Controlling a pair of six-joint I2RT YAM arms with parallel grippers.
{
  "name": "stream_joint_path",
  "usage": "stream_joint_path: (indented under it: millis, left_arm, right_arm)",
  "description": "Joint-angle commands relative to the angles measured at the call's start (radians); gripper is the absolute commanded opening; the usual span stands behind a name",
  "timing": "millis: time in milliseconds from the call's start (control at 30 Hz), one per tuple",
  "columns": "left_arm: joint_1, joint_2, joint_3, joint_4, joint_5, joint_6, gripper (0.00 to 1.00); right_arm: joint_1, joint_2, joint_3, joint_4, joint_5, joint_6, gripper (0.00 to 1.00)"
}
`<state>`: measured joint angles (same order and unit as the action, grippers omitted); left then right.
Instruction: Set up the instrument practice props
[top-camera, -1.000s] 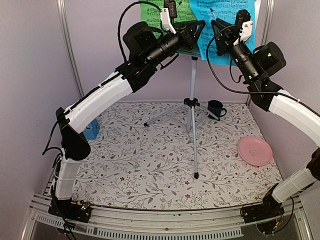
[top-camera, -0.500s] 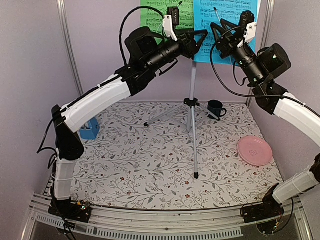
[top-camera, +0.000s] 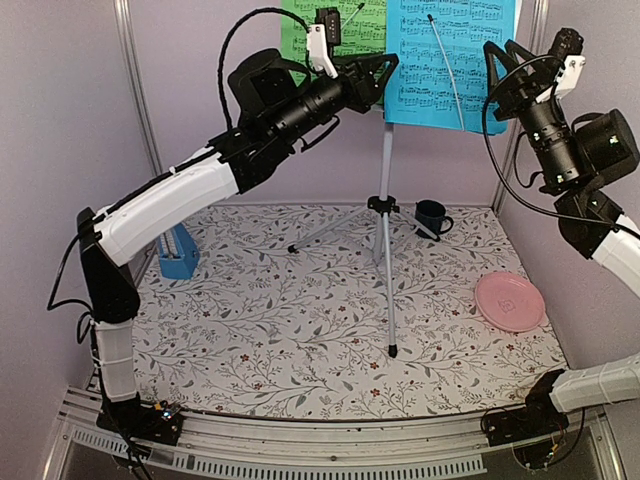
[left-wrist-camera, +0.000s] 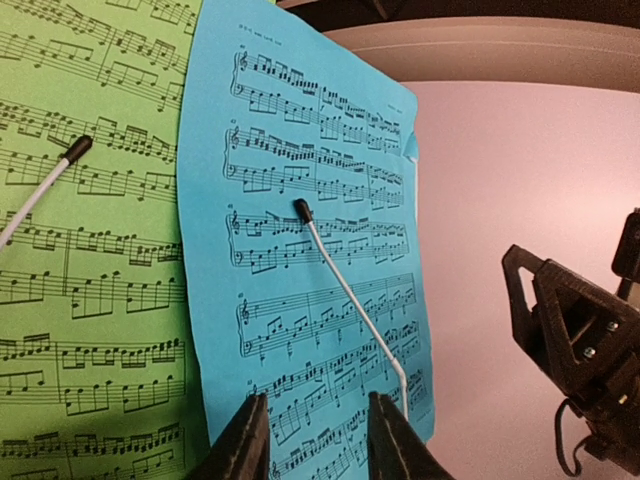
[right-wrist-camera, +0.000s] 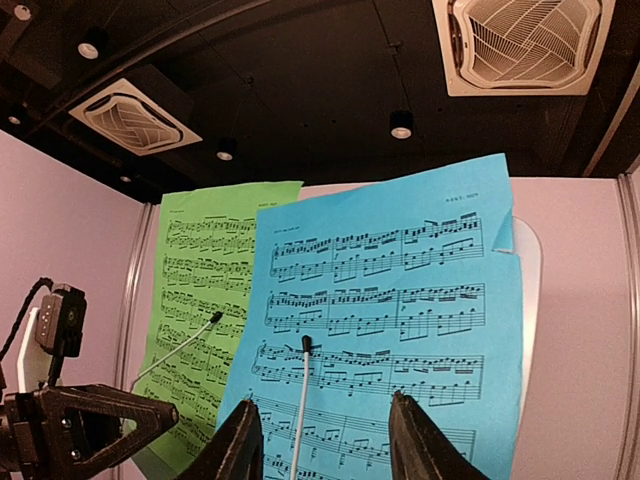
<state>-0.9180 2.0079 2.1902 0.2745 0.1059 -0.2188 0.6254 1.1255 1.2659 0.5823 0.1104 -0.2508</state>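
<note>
Right fingers (right-wrist-camera: 235, 447) pulled back off blue sheet (top-camera: 440, 60), parted and empty, left fingers (left-wrist-camera: 245, 447) parted, empty, near green sheet (left-wrist-camera: 100, 300)

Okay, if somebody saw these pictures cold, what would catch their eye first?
Most likely the bright green sheet and blue sheet of printed music, side by side high on the silver music stand in the middle. Next, the left end effector and right end effector, raised up and open near the pages. The pink plate at the right stands out too.
</note>
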Motion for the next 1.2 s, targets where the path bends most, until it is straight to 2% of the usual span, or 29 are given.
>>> stream_joint_path:
  millis: [0,233,433,800,933,1100,1167]
  left_arm:
    - [-0.007,-0.005,-0.010,-0.016,-0.031,-0.040,0.37]
    - [-0.009,-0.021,-0.049,-0.039,-0.085,-0.056,0.41]
    - [-0.008,-0.024,-0.062,-0.082,-0.106,-0.066,0.50]
    - [-0.006,0.008,-0.042,-0.104,-0.071,-0.099,0.49]
    - [-0.006,0.024,-0.015,-0.119,-0.068,-0.106,0.46]
    - [-0.004,0.038,0.007,-0.134,-0.086,-0.118,0.50]
    - [-0.004,0.041,0.011,-0.134,-0.081,-0.121,0.48]
  right_arm:
    - [0.002,-0.056,-0.037,-0.056,0.122,0.011,0.46]
    - [0.001,-0.105,-0.095,-0.089,0.255,-0.016,0.46]
    - [-0.020,-0.122,-0.126,-0.127,0.306,0.018,0.46]
    - [-0.137,-0.129,-0.148,-0.234,0.085,0.275,0.46]
    - [-0.155,-0.123,-0.148,-0.242,0.041,0.315,0.46]
    - [-0.167,-0.118,-0.145,-0.242,0.027,0.329,0.44]
    - [-0.169,-0.115,-0.145,-0.242,0.022,0.329,0.42]
